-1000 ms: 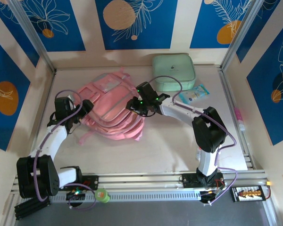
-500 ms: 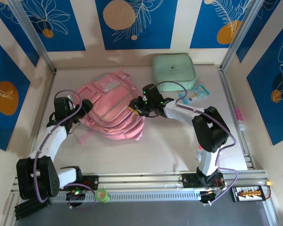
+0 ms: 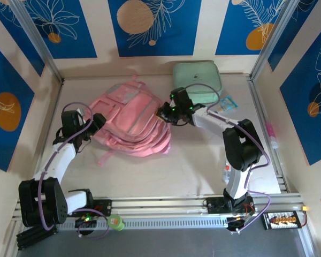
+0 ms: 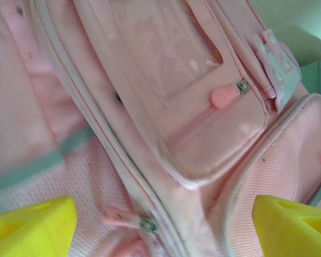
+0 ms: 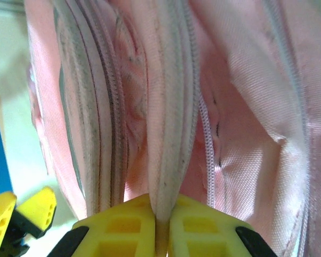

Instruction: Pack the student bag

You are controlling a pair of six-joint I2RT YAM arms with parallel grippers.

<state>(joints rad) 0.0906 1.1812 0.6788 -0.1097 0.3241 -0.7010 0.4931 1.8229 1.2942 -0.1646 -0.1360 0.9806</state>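
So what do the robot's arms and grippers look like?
The left arm and right arm have white links, black joint housings and looping purple cables. Small green lights glow by the right wrist. The left gripper and right gripper have blocky yellow fingers.

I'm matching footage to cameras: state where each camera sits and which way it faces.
Top external: above and behind the bases, looking down at the table, student bag, left arm and right arm.
Left wrist: on the left arm, facing the bag's front pockets; left gripper open, yellow fingers apart.
Right wrist: on the right arm, close on the bag's zippered edge; right gripper pinches it.
Shared: all three show the pink bag.
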